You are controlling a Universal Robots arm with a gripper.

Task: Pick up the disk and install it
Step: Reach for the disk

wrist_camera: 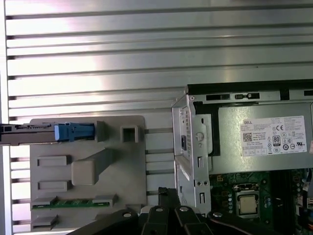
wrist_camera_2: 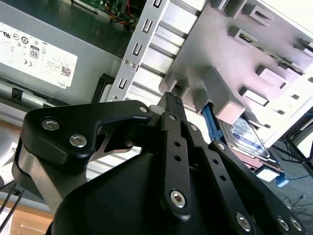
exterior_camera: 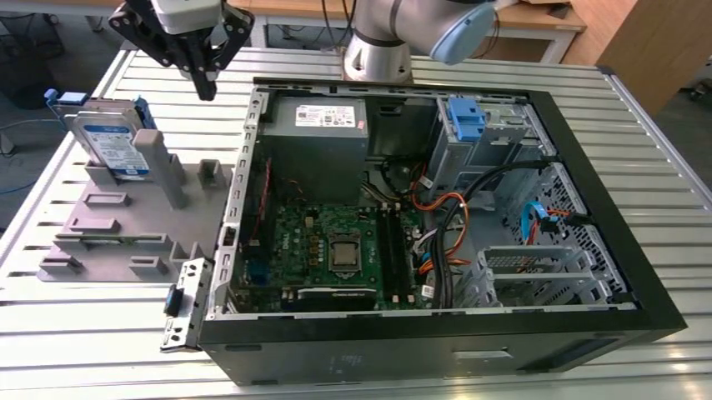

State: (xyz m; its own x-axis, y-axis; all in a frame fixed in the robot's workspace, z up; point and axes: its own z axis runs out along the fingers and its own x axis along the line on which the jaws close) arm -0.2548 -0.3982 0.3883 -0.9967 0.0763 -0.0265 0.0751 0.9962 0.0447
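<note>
The gripper (exterior_camera: 207,87) hangs above the slatted metal table (exterior_camera: 67,333), near the back corner of the open computer case (exterior_camera: 659,321) and apart from everything below it. Its two black fingers are pressed together at the tips and pinch nothing; both wrist views show them meeting in a single point (wrist_camera_2: 171,100) (wrist_camera: 168,192).

The disk (exterior_camera: 112,142) stands upright on its edge in a slot of the grey holder (exterior_camera: 112,237), on the exterior view's left of the case. It has a white-and-blue label on its face and a blue plastic frame around it. The first wrist view shows the disk (wrist_camera: 27,133) edge-on, with the blue frame end sticking out over the holder (wrist_camera: 88,171). In the second wrist view the disk (wrist_camera_2: 247,137) lies beyond the fingers, against the holder (wrist_camera_2: 230,63).

Inside the case, the grey power supply (exterior_camera: 317,125) carries a white label with black print and certification marks, plain in both wrist views (wrist_camera: 274,137) (wrist_camera_2: 39,54). A green motherboard (exterior_camera: 333,250) lies below it, and a blue bracket (exterior_camera: 468,121) sits in the bay beside it.
</note>
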